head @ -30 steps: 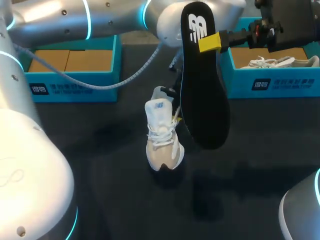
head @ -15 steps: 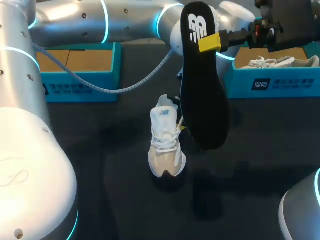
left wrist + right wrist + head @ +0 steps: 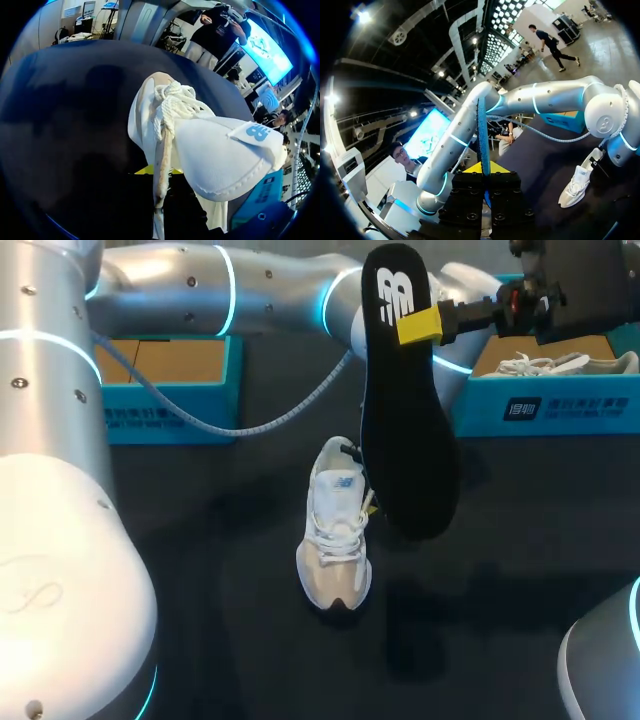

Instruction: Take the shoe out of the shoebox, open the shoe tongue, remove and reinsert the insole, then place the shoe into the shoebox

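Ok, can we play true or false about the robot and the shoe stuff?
1. The black insole is tucked inside the shoe. False: the right end effector holds it up in the air.
2. The shoe is outside both boxes. True.
3. The right-hand shoebox has a second shoe in it. True.
4. The left-hand shoebox is red. False: it is blue.
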You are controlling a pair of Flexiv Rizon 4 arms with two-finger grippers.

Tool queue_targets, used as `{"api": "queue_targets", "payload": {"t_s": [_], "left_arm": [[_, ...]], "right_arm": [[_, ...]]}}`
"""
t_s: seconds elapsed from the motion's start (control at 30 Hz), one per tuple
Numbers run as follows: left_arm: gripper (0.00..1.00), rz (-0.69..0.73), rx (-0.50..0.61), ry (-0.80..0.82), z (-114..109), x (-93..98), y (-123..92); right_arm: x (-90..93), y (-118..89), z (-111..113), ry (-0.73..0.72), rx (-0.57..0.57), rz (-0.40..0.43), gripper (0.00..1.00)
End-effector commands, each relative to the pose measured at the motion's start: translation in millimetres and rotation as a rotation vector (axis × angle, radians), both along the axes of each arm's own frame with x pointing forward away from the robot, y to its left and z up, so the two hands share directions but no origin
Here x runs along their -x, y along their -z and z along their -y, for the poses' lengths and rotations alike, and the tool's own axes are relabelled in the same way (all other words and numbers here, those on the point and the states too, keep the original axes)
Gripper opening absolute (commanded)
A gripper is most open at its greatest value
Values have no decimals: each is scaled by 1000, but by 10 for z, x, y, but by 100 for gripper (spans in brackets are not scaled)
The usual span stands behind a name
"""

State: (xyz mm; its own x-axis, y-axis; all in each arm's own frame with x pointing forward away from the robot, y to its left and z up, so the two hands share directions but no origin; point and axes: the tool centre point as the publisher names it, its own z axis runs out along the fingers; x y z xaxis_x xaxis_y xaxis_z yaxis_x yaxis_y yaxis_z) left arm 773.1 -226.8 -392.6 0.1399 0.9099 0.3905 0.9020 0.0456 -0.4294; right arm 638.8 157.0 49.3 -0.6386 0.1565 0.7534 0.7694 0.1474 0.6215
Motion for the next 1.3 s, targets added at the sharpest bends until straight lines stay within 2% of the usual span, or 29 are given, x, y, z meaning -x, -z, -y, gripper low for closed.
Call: {"api": "queue_targets", "payload": {"t_s": [0.03,0.07,0.27,0.87,1.3], "left_arm": [[89,2,-1,-22,5,16,78],[100,2,-1,-24,6,16,79],[100,20,40,-71,18,-3,-29],[100,154,276,-189,-127,-202,-849],[100,154,494,-216,-388,-60,-1285]], "right_arm": [[-26,-6,-28,-2,4,-2,0],[-26,-6,-28,-2,4,-2,0],[-26,-6,-28,-2,4,-2,0],[-26,-6,-28,-2,4,-2,0],[-26,-6,-28,-2,4,-2,0]]}}
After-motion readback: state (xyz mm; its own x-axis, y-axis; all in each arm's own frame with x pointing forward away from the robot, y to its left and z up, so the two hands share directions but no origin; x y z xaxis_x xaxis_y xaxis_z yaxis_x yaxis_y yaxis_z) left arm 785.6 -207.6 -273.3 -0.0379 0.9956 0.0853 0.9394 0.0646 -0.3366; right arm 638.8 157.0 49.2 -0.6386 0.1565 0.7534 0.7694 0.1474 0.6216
